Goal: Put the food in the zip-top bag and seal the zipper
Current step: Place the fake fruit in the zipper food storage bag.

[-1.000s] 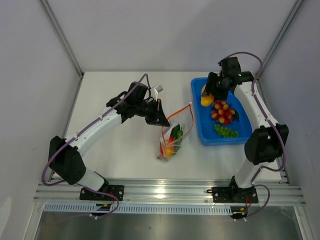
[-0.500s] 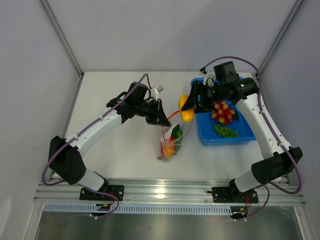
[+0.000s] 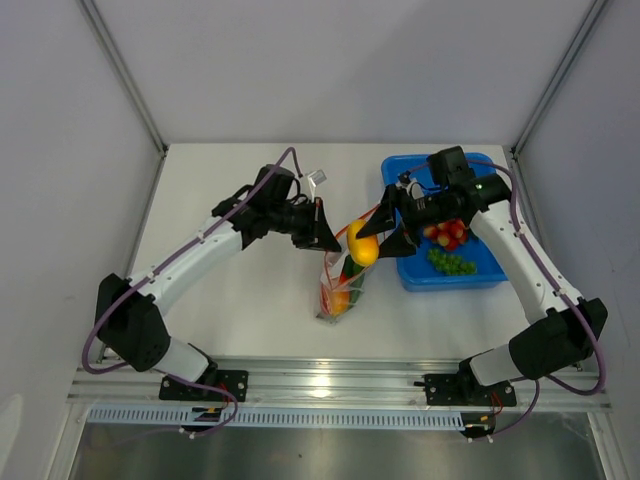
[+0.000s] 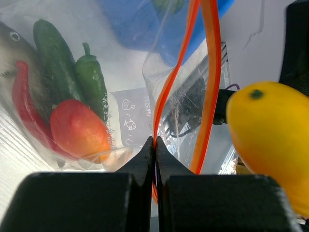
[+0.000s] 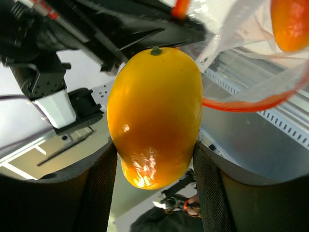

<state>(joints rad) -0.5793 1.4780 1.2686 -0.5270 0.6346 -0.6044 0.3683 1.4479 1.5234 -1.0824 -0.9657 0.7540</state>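
Top view: my right gripper (image 3: 375, 238) holds the mango (image 3: 362, 248) above the mouth of the bag (image 3: 338, 290), which lies on the white table (image 3: 240, 300) between the two arms. My left gripper (image 3: 322, 238) is at the bag's upper edge, on the orange-red zipper (image 3: 372, 213). Cherry tomatoes (image 3: 447, 230) and grapes (image 3: 452, 263) sit in the blue tub (image 3: 485, 275) to the right, just beside the bag.

Left wrist view: the fingers are pressed together on one side of the zipper, pinching it and leaving the other strip bowed away, so the mouth stands open. Inside the clear plastic lie a cucumber (image 4: 55, 58), a green chilli (image 4: 91, 79), a slim red pepper (image 4: 24, 106), a rounded red-orange piece (image 4: 77, 128) and the grey fish (image 4: 9, 53). A printed label (image 4: 128, 118) on the bag carries small symbols and writing too fine for me to read. The mango hangs close at right, outside the strip.

Right wrist view: both fingers grip the mango's flanks, stem end pointing away from the camera; the zipper loop curves beside it, to the right.
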